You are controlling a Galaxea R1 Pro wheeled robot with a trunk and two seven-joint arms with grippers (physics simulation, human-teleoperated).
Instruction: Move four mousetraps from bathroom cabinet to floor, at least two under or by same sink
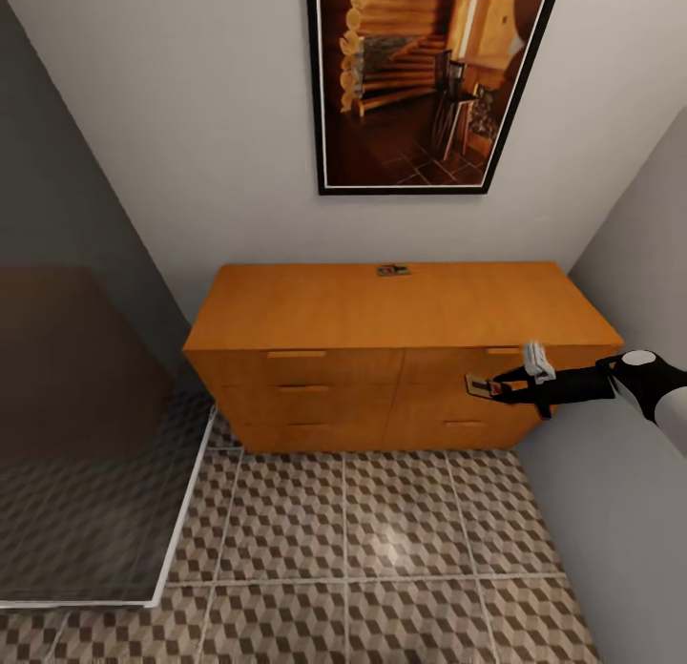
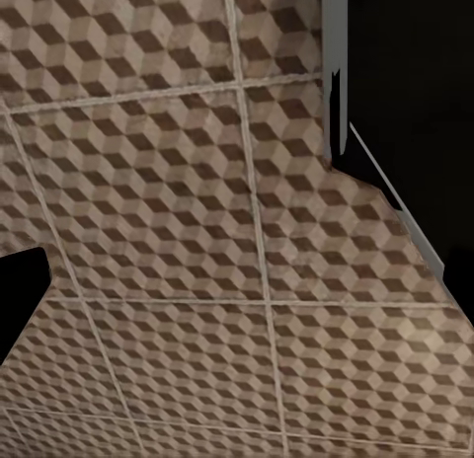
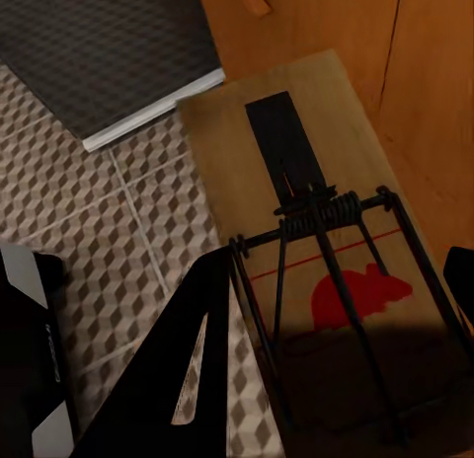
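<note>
Mousetraps are seen at two places, and the scene is ordered here by size. The bathroom floor (image 1: 382, 549) is covered with cube-patterned tiles and pale grout. The cabinet (image 1: 401, 354), orange-brown with bar-handled drawer fronts, is set against the white wall beneath a framed picture (image 1: 429, 77). A grey shaded floor section (image 1: 86, 511) is edged in white at the left. The right end effector (image 1: 498, 387) is held in front of the cabinet's right drawers, above the floor, and is clamped on a mousetrap (image 3: 326, 280) with its black wire and red mouse mark. Another mousetrap (image 1: 392, 270) is seen lying flat near the back edge of the cabinet top. The left end effector's state cannot be told.
</note>
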